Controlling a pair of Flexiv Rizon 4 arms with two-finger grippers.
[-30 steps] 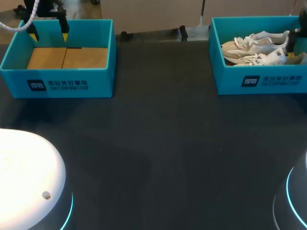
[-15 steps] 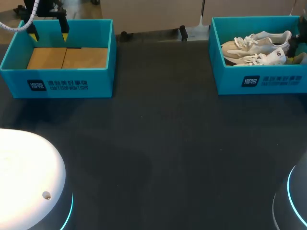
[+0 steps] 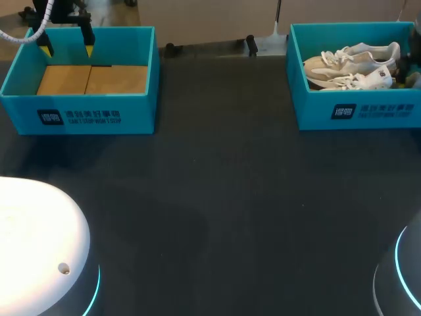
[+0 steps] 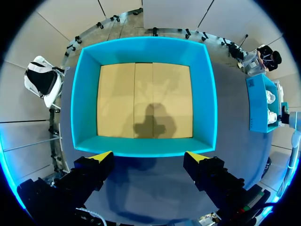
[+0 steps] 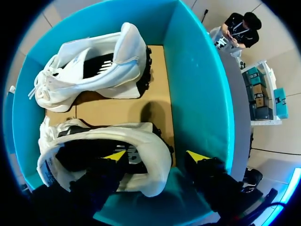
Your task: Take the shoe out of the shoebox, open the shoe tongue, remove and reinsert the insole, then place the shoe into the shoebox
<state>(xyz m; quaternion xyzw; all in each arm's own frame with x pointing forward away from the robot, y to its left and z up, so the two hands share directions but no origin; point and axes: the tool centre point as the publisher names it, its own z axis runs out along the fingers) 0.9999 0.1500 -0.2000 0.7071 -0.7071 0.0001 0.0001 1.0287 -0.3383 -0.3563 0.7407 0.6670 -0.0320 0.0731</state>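
Note:
Two white sneakers lie in the right blue shoebox (image 3: 358, 113): the near shoe (image 3: 355, 81) and the far shoe (image 3: 348, 58). In the right wrist view my right gripper (image 5: 156, 156) straddles the heel of the near shoe (image 5: 155, 139). One finger is inside the shoe's opening, the other outside the heel, with a small gap showing there. The far shoe (image 5: 94, 61) lies ahead of it, and the box wall (image 5: 197, 84) rises beside the outer finger. My left gripper (image 3: 66, 47) hangs open over the back of the left shoebox (image 3: 79, 117).
The left shoebox (image 4: 84, 103) holds only its bare cardboard floor, seen under my left gripper (image 4: 149, 157). Dark table stretches between the two boxes. The robot's bases sit at the front corners of the table.
My right gripper has sunk lower at the right end of the shoebox, its yellow tip gone from the head view. The near shoe has not moved. The left arm has not moved.

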